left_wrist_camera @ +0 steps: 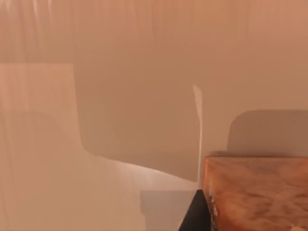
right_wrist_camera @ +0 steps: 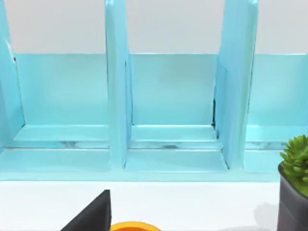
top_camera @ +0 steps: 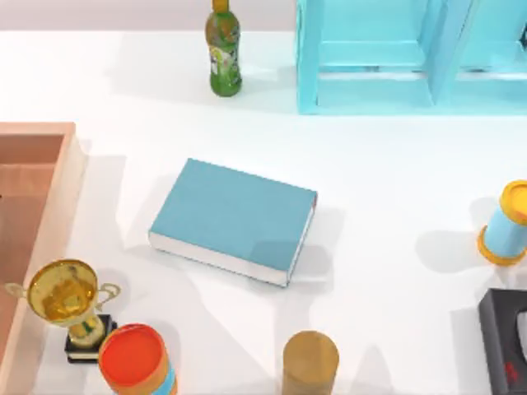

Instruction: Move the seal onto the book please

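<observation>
The book [top_camera: 233,219], a thick teal-blue hardcover with white page edges, lies flat and slightly turned at the middle of the table. Close in the left wrist view is a reddish-brown grained block [left_wrist_camera: 257,192] that looks like the seal. A black part of my left gripper [left_wrist_camera: 195,216] sits right beside it, in front of a pale pinkish surface. I cannot tell whether the block is held. A black part of my right gripper [right_wrist_camera: 91,214] shows in the right wrist view, facing the cyan shelf [right_wrist_camera: 168,106].
A wooden tray [top_camera: 70,177] runs along the left edge. A gold trophy [top_camera: 66,300], an orange-topped can [top_camera: 136,358] and a tan cylinder [top_camera: 310,362] stand at the front. A green bottle [top_camera: 223,53] and the cyan shelf [top_camera: 370,90] stand at the back. A blue-and-yellow can [top_camera: 506,224] and a black box [top_camera: 506,346] are at the right.
</observation>
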Controlling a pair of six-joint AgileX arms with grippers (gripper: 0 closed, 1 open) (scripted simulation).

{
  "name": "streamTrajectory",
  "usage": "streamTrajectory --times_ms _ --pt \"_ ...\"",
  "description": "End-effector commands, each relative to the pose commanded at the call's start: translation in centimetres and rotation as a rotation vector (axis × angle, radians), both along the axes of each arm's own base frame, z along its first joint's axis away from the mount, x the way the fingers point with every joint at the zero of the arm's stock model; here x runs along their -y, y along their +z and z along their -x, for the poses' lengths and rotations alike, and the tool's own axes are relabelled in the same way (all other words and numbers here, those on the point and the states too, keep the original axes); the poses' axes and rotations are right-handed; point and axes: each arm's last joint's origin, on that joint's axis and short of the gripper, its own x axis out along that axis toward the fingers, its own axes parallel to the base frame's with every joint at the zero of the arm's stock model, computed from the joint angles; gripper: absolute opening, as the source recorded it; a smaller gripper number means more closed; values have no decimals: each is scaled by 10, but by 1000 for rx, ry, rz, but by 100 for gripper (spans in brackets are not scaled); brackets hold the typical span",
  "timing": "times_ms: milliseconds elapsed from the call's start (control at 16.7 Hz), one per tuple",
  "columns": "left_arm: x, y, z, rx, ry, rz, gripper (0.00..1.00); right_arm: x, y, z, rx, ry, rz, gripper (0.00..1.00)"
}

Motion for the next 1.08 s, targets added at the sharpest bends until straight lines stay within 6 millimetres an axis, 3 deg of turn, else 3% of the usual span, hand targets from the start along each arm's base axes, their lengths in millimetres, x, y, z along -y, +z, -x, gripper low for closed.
streamTrajectory --times_ms 300,420,780,1080 --pt "1 2 0 4 -5 -2 0 0 0 0 0 0 0 100" --pt "9 18 -5 26 -31 -18 0 0 0 0 0 0 0 100" --pt "77 99 -21 139 -105 -44 0 0 0 0 0 0 0 100" --pt "125 138 -15 124 -59 -11 0 0 0 0 0 0 0 100"
